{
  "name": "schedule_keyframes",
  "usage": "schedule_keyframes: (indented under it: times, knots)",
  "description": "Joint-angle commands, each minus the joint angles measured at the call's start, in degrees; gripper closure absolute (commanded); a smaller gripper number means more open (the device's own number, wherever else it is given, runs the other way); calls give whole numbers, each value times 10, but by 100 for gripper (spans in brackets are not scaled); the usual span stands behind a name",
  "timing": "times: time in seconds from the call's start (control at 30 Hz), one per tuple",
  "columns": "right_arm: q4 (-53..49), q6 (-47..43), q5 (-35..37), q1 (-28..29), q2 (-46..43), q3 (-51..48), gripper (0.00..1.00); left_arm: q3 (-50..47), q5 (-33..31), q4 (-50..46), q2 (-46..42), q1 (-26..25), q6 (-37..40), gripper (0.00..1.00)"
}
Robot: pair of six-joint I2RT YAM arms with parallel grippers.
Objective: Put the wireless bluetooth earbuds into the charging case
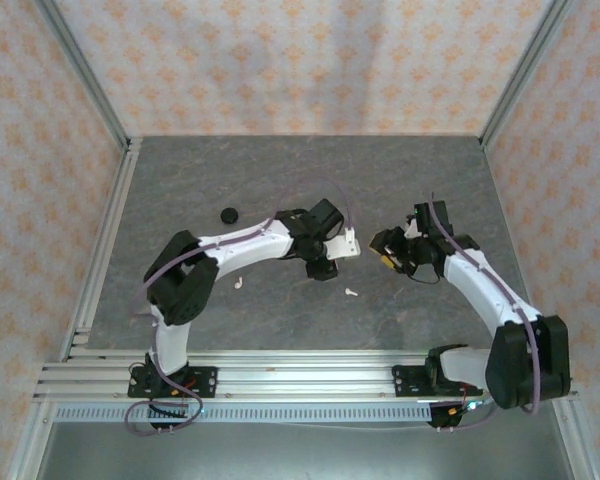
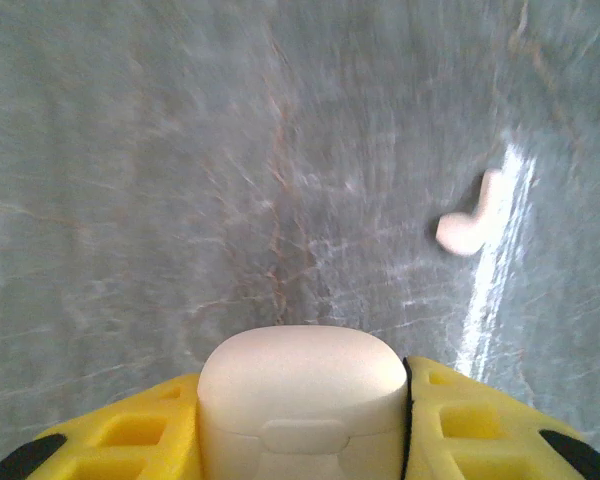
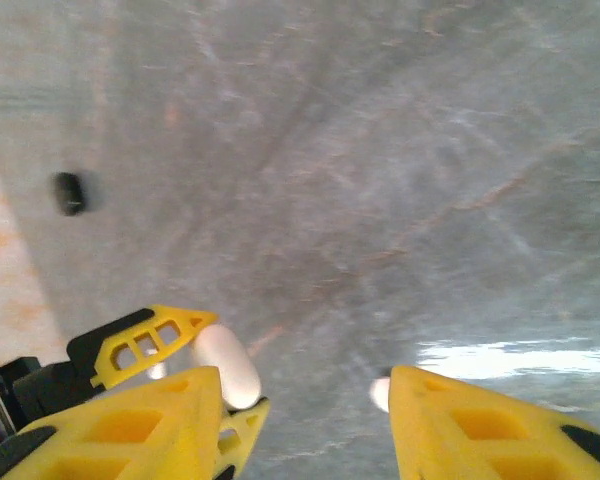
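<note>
**Case clamped in the left jaws, both buds loose on the bench**

The left jaws are closed on the charging case [image 2: 300,385], with a yellow finger [image 2: 165,405] pressed to each side. They hold it over the middle of the bench [image 1: 280,170]. The right jaws stand open with nothing between them, just beside the case on the side of the right edge. One earbud [image 1: 351,293] lies between the two arms, toward the near edge. The second earbud [image 1: 238,283] sits close by the left arm, toward the near-left corner. A black disc [image 1: 229,214] lies further back, left of centre.

The case looks like a hard, smooth, rounded shell, probably light and inclined to slip. A hold across its flat sides below the seam should leave the lid free to swing. The buds are tiny and glossy and likely to skitter off at a nudge, so a gentle pinch across the bulb seems safest.

The left wrist view cuts off the lower part of the case. A seam and a notch show and the lid looks shut, but the hinge side is hidden. That view is smeared, so the bud's orientation is unclear there. In the right wrist view a pale blob [image 3: 380,393] is half covered by a finger, and I cannot tell whether it is a bud. From above, the case is hard to pick out among the arm's white parts.
</note>
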Motion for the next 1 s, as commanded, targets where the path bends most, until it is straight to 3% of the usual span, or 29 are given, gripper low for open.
schedule_keyframes:
  times: [0.0, 0.43, 0.97]
  knots:
    - [80, 58, -57, -4, -45, -11, 52, -17, 17, 40, -62, 3, -38, 65]
    - [146, 62, -147, 107, -73, 25, 49, -61, 43, 74, -212, 3, -87, 64]
    - [107, 28, -150, 164, -52, 64, 51, -75, 41, 73, -256, 2, -91, 63]
